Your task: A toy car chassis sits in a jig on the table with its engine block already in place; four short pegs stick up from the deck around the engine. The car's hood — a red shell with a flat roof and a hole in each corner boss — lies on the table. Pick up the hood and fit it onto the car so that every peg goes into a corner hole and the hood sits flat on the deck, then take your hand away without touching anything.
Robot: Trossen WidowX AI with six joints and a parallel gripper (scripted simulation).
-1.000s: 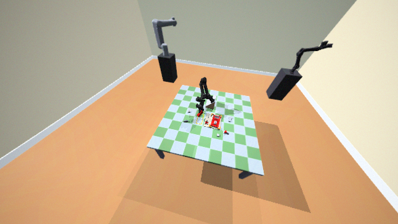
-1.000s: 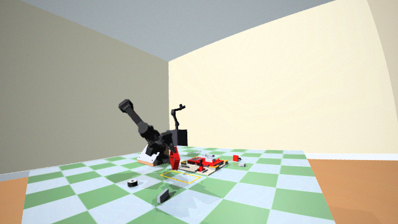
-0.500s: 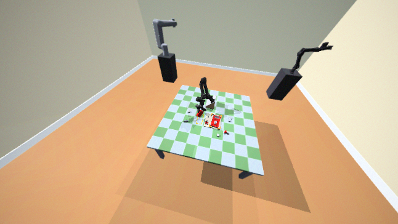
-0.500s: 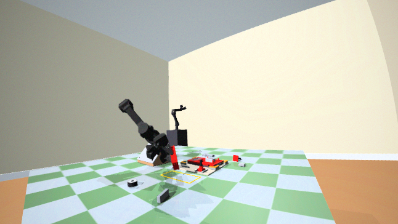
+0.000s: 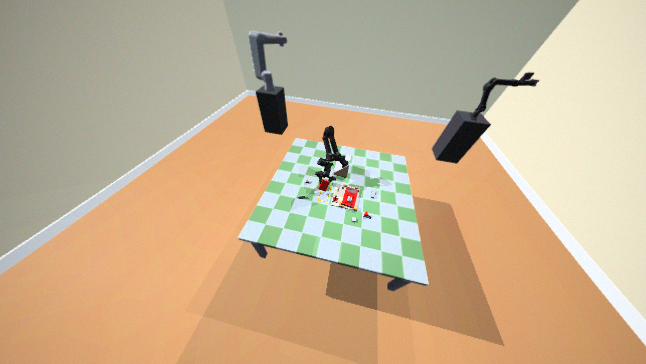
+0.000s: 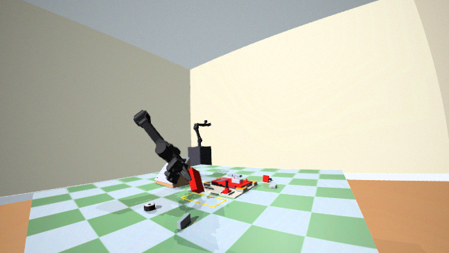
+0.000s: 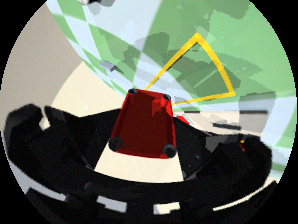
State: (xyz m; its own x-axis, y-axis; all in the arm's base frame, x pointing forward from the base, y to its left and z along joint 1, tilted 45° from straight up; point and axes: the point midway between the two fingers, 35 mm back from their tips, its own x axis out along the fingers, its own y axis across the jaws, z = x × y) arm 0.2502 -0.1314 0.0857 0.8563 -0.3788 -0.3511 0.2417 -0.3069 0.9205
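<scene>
The claw [image 6: 185, 174] is clamped on the red hood [image 6: 195, 181], fingers spread fairly wide around it. The hood hangs steeply tilted above the desk [image 6: 278, 212], over a yellow outline [image 6: 203, 200], just beside the car [image 6: 232, 183] in its jig.

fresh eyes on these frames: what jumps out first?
The red hood, clamped in the black gripper and tilted steeply, hanging above a yellow outlined rectangle on the checkered table. Just right of it, the red car sits in its pale jig, still uncovered.
</scene>
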